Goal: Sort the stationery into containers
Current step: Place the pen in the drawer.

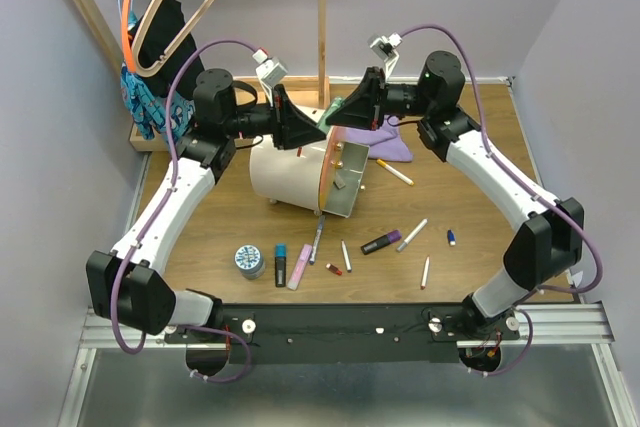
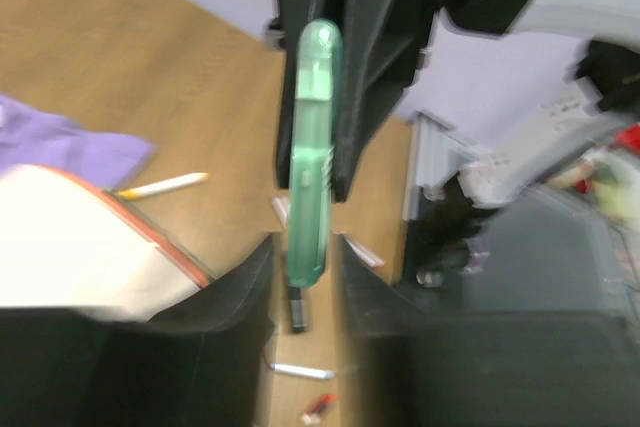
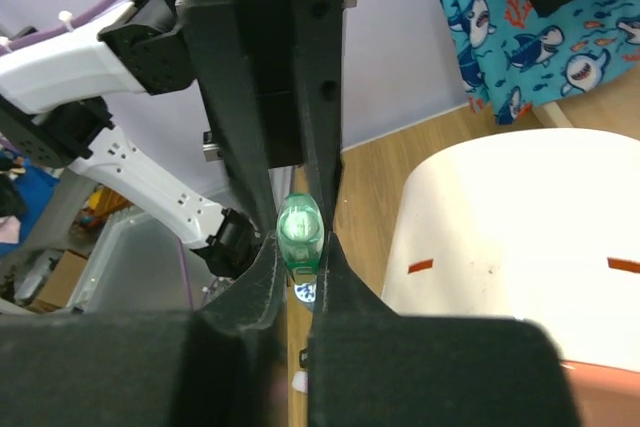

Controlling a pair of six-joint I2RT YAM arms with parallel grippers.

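Beneath the left claw (image 1: 305, 129) and the right claw (image 1: 347, 112), which meet tip to tip in mid-air, the bench (image 1: 200, 232) is seen to be strewn with unsorted stationery. Directly under the two claws the cream drum (image 1: 283, 175) is lying on its side, its orange-faced drawer (image 1: 345, 185) pulled open toward the right claw's side; whether anything has been put inside cannot be made out. A purple cloth (image 1: 397, 143) is spread just beyond the right claw.

A green marker (image 2: 308, 147) is being released by the left claw at one end. The other end is pinched between the right claw's fingers (image 3: 330, 257), which appear closed against it, so a hand-over above the drawer is judged to be in progress.

Well below the claws, toward the arm bases, a round tin (image 1: 249, 260), a blue marker (image 1: 281, 265), a pink marker (image 1: 300, 267) and a black marker (image 1: 380, 243) are laid out, with several white pens (image 1: 412, 235) scattered among them.

Little of the task can be counted as done: one marker is on its way, and roughly a dozen pieces are left to be sorted.
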